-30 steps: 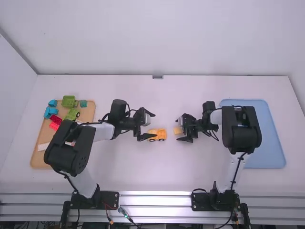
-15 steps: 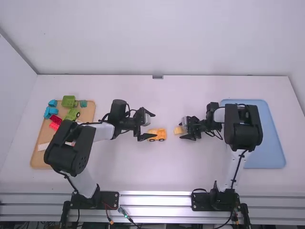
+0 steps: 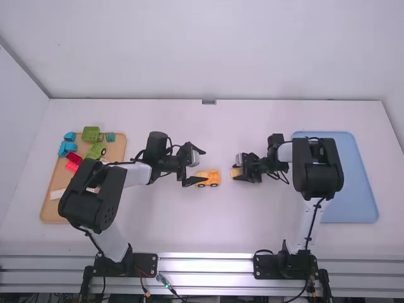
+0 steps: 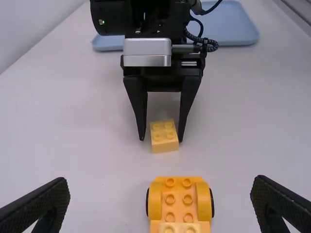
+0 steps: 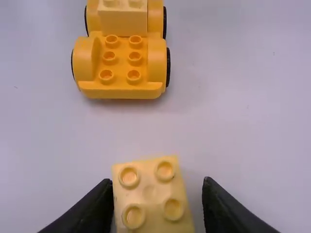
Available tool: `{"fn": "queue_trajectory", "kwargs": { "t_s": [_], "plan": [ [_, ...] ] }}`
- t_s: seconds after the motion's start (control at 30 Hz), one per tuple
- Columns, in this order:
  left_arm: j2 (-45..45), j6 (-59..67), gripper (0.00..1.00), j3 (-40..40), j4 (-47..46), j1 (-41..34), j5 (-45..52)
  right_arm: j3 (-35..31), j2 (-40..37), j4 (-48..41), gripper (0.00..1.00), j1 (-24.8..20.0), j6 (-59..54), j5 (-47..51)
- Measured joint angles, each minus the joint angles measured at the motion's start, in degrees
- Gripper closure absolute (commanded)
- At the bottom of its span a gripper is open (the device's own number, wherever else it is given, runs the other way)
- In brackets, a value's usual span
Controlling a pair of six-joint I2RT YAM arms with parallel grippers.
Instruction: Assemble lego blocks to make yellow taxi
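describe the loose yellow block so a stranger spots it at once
From the blue tray, go left to the right gripper. Between its open fingers is a small pale yellow block with four studs. Unlike the other pale block, mounted on the wheeled orange car, it is separate.

Wheeled base [image 4: 188, 199]: orange-yellow; wheels [image 5: 168, 67], black. Block on base [image 5: 123, 20]: paler yellow. Loose block [image 4: 164, 137]: plain pale yellow. Left-hand tray [image 3: 52, 213]: tan. Blocks thereon: light blue piece [image 3: 67, 148]; green piece [image 3: 91, 134]; teal piece [image 3: 110, 137]; red piece [image 3: 74, 158]. Right-hand tray [image 3: 356, 189]: plain light blue. Tabletop [image 3: 189, 233]: white.
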Motion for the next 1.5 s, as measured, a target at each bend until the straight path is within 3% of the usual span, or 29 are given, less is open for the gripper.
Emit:
{"fn": "queue_trajectory", "kwargs": {
  "t_s": [0.1, 0.3, 0.63, 1.07, 1.17, 1.3, 1.4, 1.5],
  "plan": [
    [0.0, 0.0, 0.01, 0.0, 0.0, 0.0, 0.0, 0.0, 0.0, -0.8, 0.51, -0.6, 0.2, 0.0],
    [0.0, 0.0, 0.01, 0.0, 0.0, 0.0, 0.0, 0.0, 0.0, -0.8, 0.69, -1.1, 0.2, 0.2],
    [0.0, 1.7, 0.01, 0.0, -3.4, 0.0, -0.5, 0.5, 0.0, -1.7, 0.82, -1.0, 2.0, -1.6],
    [13.5, 5.1, 0.01, 1.0, 2.1, 0.0, -0.2, 14.4, 0.3, -24.9, 0.82, 2.8, 0.9, -1.7],
    [14.7, 6.8, 0.02, 1.3, 2.5, -0.3, 0.1, 16.3, 0.3, -26.8, 0.82, 3.8, 0.2, -1.3],
    [15.5, 7.7, 0.06, 1.4, 3.8, -2.1, -2.7, 17.7, 0.3, -27.7, 0.83, 4.9, -0.1, -1.3],
    [16.3, 7.9, 0.19, 1.8, 3.7, -4.4, -5.0, 18.1, 0.3, -27.8, 0.84, 5.2, 0.0, -1.4],
    [16.5, 8.1, 0.25, 2.2, 3.7, -5.7, -6.8, 18.1, 0.3, -28.0, 0.85, 5.2, 0.0, -1.6]
  ]
}}
